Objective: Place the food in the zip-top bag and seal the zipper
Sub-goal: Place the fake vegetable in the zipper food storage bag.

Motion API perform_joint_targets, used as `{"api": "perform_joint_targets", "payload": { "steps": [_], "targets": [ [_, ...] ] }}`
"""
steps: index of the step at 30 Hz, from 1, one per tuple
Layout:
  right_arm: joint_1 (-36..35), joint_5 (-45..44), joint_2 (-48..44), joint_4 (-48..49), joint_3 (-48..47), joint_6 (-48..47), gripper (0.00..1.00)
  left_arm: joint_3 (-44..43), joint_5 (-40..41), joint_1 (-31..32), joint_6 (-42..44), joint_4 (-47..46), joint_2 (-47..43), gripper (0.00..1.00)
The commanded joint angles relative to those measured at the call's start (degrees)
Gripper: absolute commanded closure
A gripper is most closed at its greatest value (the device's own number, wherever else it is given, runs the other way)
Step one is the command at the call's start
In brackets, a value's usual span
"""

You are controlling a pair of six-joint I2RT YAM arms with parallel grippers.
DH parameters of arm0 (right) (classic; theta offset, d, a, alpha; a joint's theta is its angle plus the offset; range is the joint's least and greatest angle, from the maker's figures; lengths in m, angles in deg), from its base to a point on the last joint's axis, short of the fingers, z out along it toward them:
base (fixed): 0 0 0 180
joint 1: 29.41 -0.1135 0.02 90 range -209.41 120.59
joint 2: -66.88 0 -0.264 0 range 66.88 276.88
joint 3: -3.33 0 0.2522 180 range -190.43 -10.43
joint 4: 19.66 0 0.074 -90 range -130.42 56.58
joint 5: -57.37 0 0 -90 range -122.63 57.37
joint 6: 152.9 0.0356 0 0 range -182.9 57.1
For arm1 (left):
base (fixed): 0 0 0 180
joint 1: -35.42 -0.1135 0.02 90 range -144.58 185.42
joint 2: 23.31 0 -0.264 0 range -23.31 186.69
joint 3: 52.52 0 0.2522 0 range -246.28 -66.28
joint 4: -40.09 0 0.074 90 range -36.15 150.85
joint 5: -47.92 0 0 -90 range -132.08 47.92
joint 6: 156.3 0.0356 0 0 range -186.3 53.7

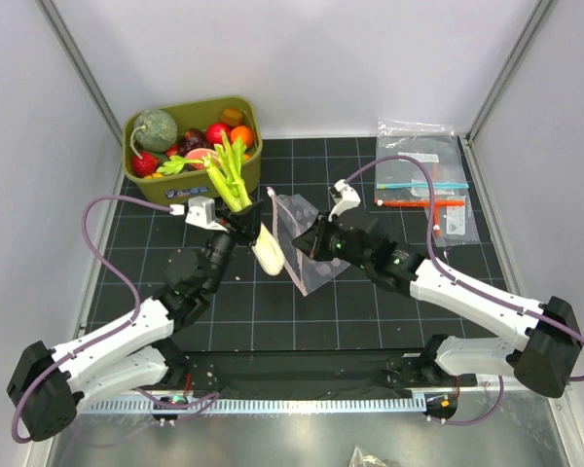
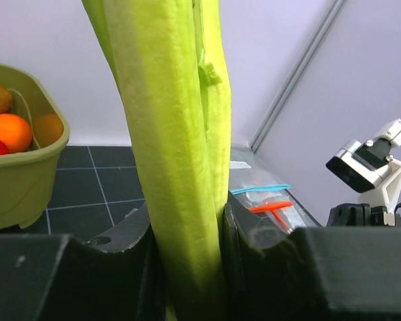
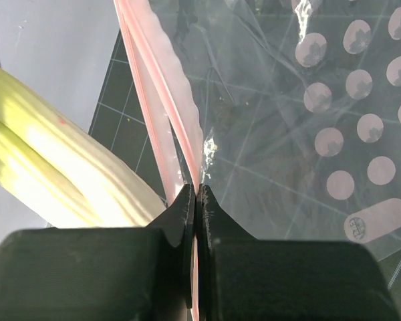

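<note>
A green-white celery stalk (image 1: 241, 195) hangs above the mat, white end down beside the zip-top bag (image 1: 316, 275). My left gripper (image 1: 239, 222) is shut on the celery's middle. In the left wrist view the celery (image 2: 177, 154) fills the gap between both black fingers (image 2: 254, 231). My right gripper (image 1: 310, 236) is shut on the bag's mouth edge and holds it up. In the right wrist view the jaws (image 3: 196, 194) pinch the pinkish zipper (image 3: 166, 100), the clear bag (image 3: 287, 134) spreads to the right, and the celery (image 3: 60, 167) lies just left of the mouth.
An olive-green bin (image 1: 175, 190) with more toy fruit stands at the back left, also in the left wrist view (image 2: 27, 180). Flat clear bags with blue and orange strips (image 1: 423, 180) lie at the back right. Grey walls close in both sides.
</note>
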Motion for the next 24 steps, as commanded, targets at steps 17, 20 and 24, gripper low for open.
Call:
{"api": "perform_joint_targets", "payload": {
  "steps": [17, 20, 24],
  "targets": [
    [-0.28, 0.47, -1.67, 2.59, -0.47, 0.19, 0.99, -10.4, 30.96, 8.55, -3.38, -1.13, 10.28, 1.0],
    [-0.28, -0.41, -1.94, 2.06, -0.56, 0.02, 0.99, -11.02, 31.76, 9.44, -2.67, -1.39, 10.64, 1.0],
    [-0.36, -0.67, -2.2, 2.15, -0.47, 0.02, 0.99, -10.41, 33.34, 9.7, -2.58, -4.02, 11.16, 1.0]
  ]
}}
